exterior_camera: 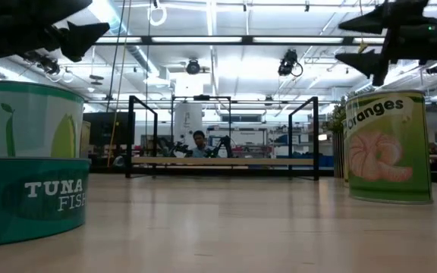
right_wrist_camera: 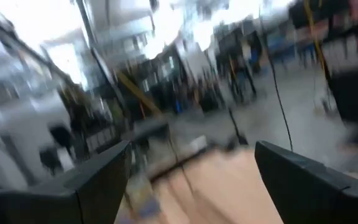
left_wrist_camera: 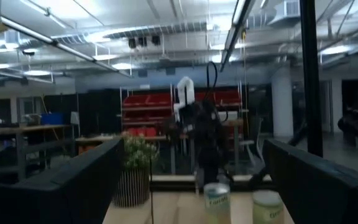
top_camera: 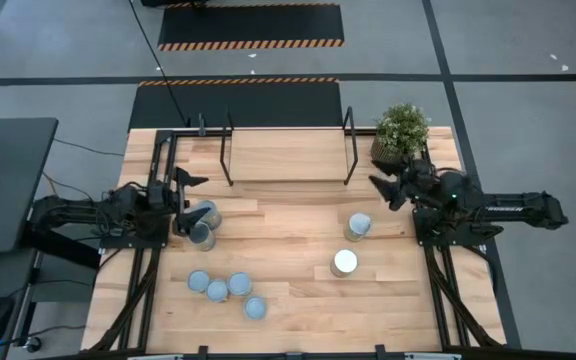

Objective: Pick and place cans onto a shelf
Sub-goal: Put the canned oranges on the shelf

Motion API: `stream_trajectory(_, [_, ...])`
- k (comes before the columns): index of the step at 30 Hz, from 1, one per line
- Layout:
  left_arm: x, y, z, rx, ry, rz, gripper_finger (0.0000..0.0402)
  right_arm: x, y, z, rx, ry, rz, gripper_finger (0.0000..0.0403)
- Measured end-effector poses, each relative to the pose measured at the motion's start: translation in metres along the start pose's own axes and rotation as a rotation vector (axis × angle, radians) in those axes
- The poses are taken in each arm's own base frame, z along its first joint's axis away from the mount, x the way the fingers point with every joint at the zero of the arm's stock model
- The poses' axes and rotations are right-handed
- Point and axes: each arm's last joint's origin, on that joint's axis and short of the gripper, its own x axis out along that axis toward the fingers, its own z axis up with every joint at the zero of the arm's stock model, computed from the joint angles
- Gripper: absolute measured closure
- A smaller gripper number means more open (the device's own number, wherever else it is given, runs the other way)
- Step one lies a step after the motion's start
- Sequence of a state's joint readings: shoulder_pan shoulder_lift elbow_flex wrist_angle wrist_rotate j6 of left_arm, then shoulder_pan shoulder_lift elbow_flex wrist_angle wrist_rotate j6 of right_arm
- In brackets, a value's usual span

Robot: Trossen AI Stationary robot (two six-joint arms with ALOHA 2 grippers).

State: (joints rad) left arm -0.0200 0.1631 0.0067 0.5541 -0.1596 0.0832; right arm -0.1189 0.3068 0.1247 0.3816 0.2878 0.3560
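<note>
Several silver cans stand upright on the wooden table. Two cans (top_camera: 204,224) stand at the left, a group (top_camera: 227,290) near the front edge, and two (top_camera: 359,226) (top_camera: 344,263) at the right. The shelf (top_camera: 288,160) stands on its black posts at the table's far middle. My left gripper (top_camera: 194,194) is open and empty, raised beside the two left cans; it also shows in the low view (exterior_camera: 89,23) and in its wrist view (left_wrist_camera: 194,146). My right gripper (top_camera: 382,192) is open and empty, raised above the table at the far right (exterior_camera: 340,42) (right_wrist_camera: 193,149).
A potted plant (top_camera: 401,132) stands at the far right corner, just behind my right gripper. In the low view a tuna can (exterior_camera: 29,201) and an oranges can (exterior_camera: 389,148) stand close to the camera. A person (exterior_camera: 199,141) shows in the room beyond the shelf.
</note>
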Motion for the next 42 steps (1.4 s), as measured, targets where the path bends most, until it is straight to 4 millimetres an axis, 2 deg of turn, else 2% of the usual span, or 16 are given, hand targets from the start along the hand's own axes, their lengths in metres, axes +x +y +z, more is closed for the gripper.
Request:
stream_trajectory(12, [0.001, 0.000, 0.002, 0.013, 0.000, 0.002, 0.0015, 0.046, 0.042, -0.001, -0.116, 0.325, -0.018, 0.0055])
stream_trajectory(21, [0.001, 0.001, 0.001, 0.005, 0.017, 0.022, 0.0015, 0.070, 0.090, -0.007, -0.182, 0.533, -0.093, 0.0055])
stream_trajectory(26, [0.001, 0.001, 0.001, 0.003, 0.018, 0.022, 0.0015, 0.080, 0.119, -0.016, -0.204, 0.700, -0.135, 0.0055])
stream_trajectory(33, [0.001, 0.001, 0.001, -0.012, 0.023, 0.022, 0.0015, 0.100, 0.159, -0.044, -0.250, 0.924, -0.115, 0.0055])
stream_trajectory(37, [0.001, 0.001, 0.001, -0.016, 0.024, 0.022, 0.0015, 0.107, 0.175, -0.059, -0.269, 1.064, -0.186, 0.0055])
stream_trajectory(42, [0.001, 0.000, -0.001, -0.016, 0.042, 0.021, 0.0015, 0.110, 0.196, -0.068, -0.296, 1.170, -0.302, 0.0055])
